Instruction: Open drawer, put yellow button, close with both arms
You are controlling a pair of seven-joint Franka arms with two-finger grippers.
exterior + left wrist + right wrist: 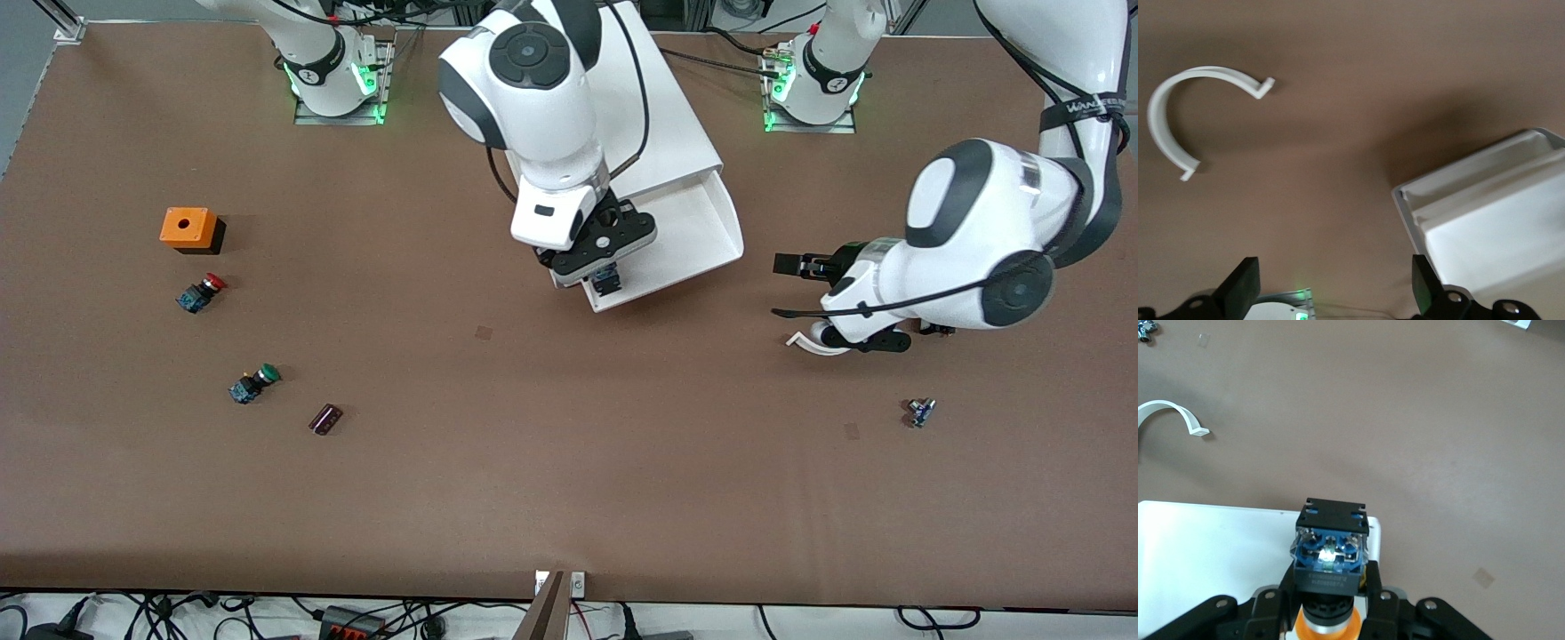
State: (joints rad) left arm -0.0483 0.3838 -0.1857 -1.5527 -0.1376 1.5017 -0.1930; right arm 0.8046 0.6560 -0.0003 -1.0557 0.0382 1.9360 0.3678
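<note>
Drawer (702, 233) stood open. Right end effector (607, 277) gripped the yellow button (1329, 557) above its tray, release and closing outstanding. Left end effector (1331, 293), fingers spread wide and empty, waited over the bench (533, 462).

The right gripper (1330, 613) is clamped on the yellow button (1330, 553), its black fingers (1286, 587) pressing the black body from both sides. The orange cap sits between the jaws and the blue base points out toward 12 o'clock. Under it lies the white drawer (1211, 553) tray. A curved white plastic strip (1168, 410) lies on the brown table (1405, 420) at 10 o'clock.
</note>
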